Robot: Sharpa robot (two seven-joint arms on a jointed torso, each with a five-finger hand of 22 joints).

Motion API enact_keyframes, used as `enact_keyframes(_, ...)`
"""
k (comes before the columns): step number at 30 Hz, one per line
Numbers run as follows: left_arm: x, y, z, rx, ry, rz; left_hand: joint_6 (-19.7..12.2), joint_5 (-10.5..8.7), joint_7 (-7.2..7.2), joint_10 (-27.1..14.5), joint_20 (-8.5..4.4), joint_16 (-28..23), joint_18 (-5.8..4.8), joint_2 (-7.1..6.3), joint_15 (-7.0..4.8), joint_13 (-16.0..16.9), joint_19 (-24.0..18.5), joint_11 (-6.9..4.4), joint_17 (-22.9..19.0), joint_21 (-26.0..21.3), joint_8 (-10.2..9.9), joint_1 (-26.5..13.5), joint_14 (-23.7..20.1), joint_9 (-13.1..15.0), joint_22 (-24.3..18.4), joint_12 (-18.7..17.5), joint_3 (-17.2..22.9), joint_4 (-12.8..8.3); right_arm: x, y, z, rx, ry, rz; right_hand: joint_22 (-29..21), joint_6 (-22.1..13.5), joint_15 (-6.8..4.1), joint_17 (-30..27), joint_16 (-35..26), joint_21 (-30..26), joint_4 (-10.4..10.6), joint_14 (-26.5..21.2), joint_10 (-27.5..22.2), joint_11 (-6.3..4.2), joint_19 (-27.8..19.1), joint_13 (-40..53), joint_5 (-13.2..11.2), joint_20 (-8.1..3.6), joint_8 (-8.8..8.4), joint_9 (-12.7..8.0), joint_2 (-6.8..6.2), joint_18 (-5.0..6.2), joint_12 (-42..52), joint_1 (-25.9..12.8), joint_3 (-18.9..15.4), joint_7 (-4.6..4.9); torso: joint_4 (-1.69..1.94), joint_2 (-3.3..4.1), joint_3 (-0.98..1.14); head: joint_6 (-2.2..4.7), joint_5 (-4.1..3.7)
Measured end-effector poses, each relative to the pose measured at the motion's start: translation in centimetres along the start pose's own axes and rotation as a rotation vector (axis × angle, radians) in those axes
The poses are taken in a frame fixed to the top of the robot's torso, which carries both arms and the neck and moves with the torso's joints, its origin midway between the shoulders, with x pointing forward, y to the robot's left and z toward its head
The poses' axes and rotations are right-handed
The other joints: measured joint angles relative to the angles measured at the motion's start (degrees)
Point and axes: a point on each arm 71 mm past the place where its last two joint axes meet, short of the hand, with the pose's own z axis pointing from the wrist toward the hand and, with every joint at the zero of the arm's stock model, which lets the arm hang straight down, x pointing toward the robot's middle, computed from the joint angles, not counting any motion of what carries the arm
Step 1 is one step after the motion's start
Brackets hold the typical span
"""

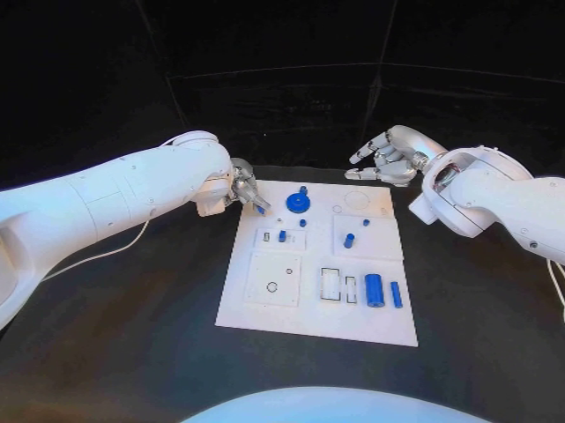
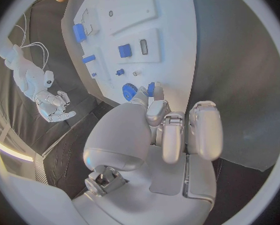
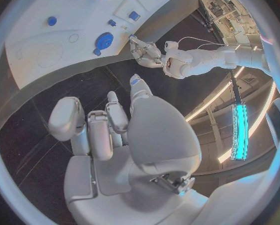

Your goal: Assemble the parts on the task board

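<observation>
Board (image 1: 263,304) mid-table. Judged partway: gear (image 1: 299,204) and pegs stand at far end; cylinder (image 1: 375,290) and bar (image 1: 397,294) lie loose near end. Left hand (image 1: 241,191) at far-left corner pinches small blue part (image 2: 151,89). Right hand (image 1: 386,157) beyond board, fingers apart, empty.

One white task board (image 1: 259,308) lies on the desk (image 1: 130,352), carrying roughly eight blue parts, the smallest hard to count; two robot hands.
</observation>
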Motion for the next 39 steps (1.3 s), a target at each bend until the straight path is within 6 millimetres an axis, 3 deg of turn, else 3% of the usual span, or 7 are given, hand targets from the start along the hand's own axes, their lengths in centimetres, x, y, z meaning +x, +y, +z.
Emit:
enact_keyframes(7,0.6,0.2,-1.5,0.047,-0.003,-0.040,0.00,-0.06,0.00,0.00,0.00,0.00,0.00,-0.16,0.00,0.05,0.00,0.01,0.00,0.00,0.32,0.22,0.00,0.00,0.00,-0.01,0.17,0.17,0.0,-0.1,0.0,0.002,0.001,-0.001,0.00,0.00,0.00,0.00,0.00,0.00,0.00,0.00,0.00,0.00,0.00,0.00,0.00,0.00,0.00,0.00,0.00,0.00,0.00,0.00,0.00,0.00,0.41,-0.21,0.13,-0.16,0.12)
enact_keyframes(16,2.4,0.4,-3.0,0.093,-0.007,-0.066,-0.21,-0.22,-0.21,0.33,-0.20,0.00,0.00,-0.68,0.00,0.21,0.20,-0.32,0.00,0.00,0.34,0.84,0.00,0.00,0.00,-0.03,0.64,0.64,-0.1,-0.2,0.0,0.007,0.001,-0.002,0.00,0.00,0.00,-0.01,0.00,0.00,0.00,0.00,0.00,0.00,0.00,0.00,0.00,0.00,0.00,0.00,0.00,0.00,0.00,0.00,0.00,0.00,0.62,-0.32,0.16,-0.28,0.25)
enact_keyframes(26,4.8,0.9,-3.2,0.105,-0.019,-0.039,-0.21,-0.31,-0.21,0.32,-0.20,0.00,0.00,-0.72,0.00,0.20,0.20,-0.31,0.00,0.00,0.35,0.87,0.00,0.00,0.00,-0.03,1.03,1.03,-0.1,-0.3,0.0,0.009,0.003,-0.003,0.01,0.00,0.00,-0.01,0.00,0.00,0.00,0.00,0.00,0.00,0.00,0.00,0.00,0.00,0.00,0.00,0.00,0.00,0.00,0.00,0.00,0.00,0.62,-0.29,0.13,-0.42,0.47)
enact_keyframes(39,5.6,0.8,-2.8,0.099,-0.052,0.019,-0.23,-0.10,-0.19,0.32,-0.20,0.00,0.00,-0.96,0.00,0.19,0.20,-0.29,0.00,0.00,0.37,1.12,0.00,0.00,0.00,-0.07,1.20,1.20,-0.1,-0.4,0.1,0.010,0.007,-0.004,0.01,0.00,0.00,-0.01,0.00,0.00,0.00,0.00,0.00,0.00,0.00,0.00,0.00,0.00,0.00,0.00,0.00,0.01,0.00,0.00,0.00,0.00,0.48,-0.19,0.12,-0.69,0.60)
